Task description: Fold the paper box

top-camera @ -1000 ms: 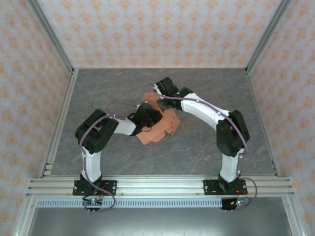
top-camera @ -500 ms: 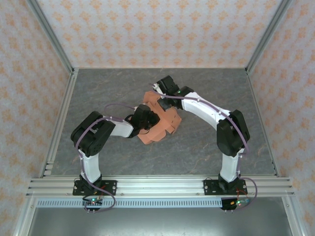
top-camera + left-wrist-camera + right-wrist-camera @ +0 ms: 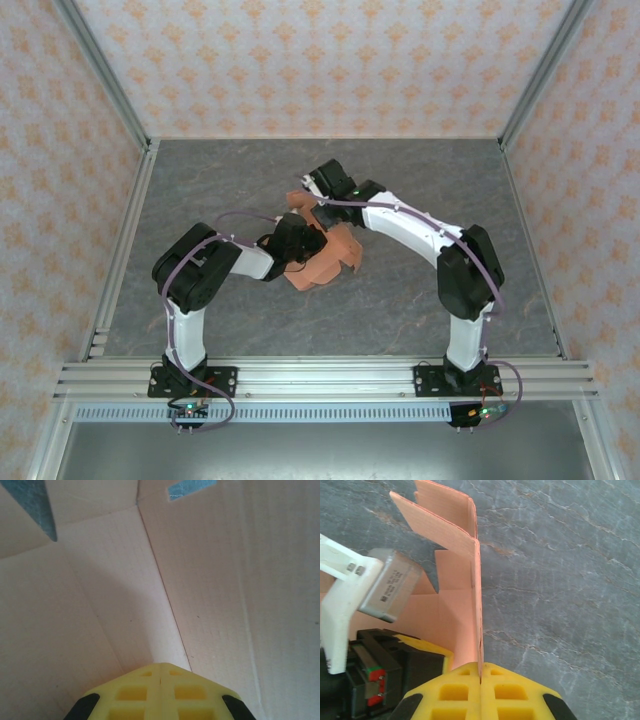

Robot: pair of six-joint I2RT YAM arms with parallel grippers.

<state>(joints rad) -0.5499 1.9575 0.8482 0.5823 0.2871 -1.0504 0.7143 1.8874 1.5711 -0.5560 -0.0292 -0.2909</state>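
A grey, marbled worktop (image 3: pixel 220 170) lies inside a booth of patterned walls, with two white-and-black robot arms reaching in from the near edge and meeting near its middle. Between them sits the paper box (image 3: pixel 335 250), a salmon-orange card piece partly raised, with some walls standing and scalloped flaps spread flat on the surface toward the right. The right gripper (image 3: pixel 316 200) comes in from the far side; its wrist view shows the yellow fingers (image 3: pixel 455 690) closed on the top edge of an upright wall of the box (image 3: pixel 455 600), the thin card running straight into the seam between them. The left gripper (image 3: pixel 297 243) sits inside the box, pressed close to the pale inner panels (image 3: pixel 225 580), fingers (image 3: pixel 130 692) drawn fully together with nothing visible between them. The card looks light and thin, stiff only along its panels and ready to bend at the printed creases, so it should crumple or slide if pushed hard. The best holds appear to be wall edges near a crease.
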